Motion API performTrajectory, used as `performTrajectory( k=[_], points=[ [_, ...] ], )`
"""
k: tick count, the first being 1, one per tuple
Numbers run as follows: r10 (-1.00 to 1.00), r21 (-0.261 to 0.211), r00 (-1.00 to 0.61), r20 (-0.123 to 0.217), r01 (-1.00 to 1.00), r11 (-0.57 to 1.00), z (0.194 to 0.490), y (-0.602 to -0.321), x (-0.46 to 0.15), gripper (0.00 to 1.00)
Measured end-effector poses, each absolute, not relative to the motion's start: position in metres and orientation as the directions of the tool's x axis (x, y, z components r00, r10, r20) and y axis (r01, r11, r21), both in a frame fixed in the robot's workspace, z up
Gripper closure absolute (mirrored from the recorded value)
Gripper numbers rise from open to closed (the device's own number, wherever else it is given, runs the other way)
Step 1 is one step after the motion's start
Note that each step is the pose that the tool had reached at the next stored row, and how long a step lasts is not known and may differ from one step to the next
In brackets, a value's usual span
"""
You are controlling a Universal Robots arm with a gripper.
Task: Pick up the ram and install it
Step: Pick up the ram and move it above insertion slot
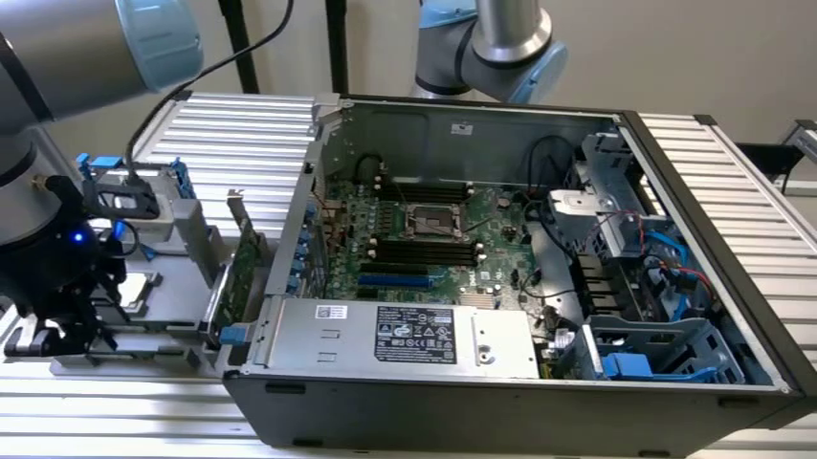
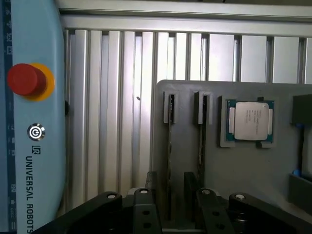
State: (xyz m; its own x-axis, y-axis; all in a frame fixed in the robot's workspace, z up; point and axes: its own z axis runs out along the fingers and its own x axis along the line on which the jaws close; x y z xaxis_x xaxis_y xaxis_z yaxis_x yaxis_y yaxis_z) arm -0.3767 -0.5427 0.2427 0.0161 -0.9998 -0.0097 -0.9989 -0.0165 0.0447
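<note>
The open computer case (image 1: pixel 511 411) stands just beside the grey parts tray (image 2: pixel 243 175), where the ram (image 2: pixel 169 141) stands on edge in a slot, near a second stick (image 2: pixel 201 141). Light, stiff and fragile, it probably wants holding by its flat faces. The gripper (image 2: pixel 170 184) has its fingers spread, lined up either side of it; the ram's chips and contacts are hidden.

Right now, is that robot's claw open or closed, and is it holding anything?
Gripper: open, holding nothing, hovering by a ram stick standing in its grey holder.
</note>
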Motion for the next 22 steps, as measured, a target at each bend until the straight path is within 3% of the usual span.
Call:
performTrajectory(
  k=[22],
  points=[
    [-1.0, 0.045, 0.014, -0.01, -0.999, -0.015, 0.203, -0.543, -0.385, 0.64]
  ],
)
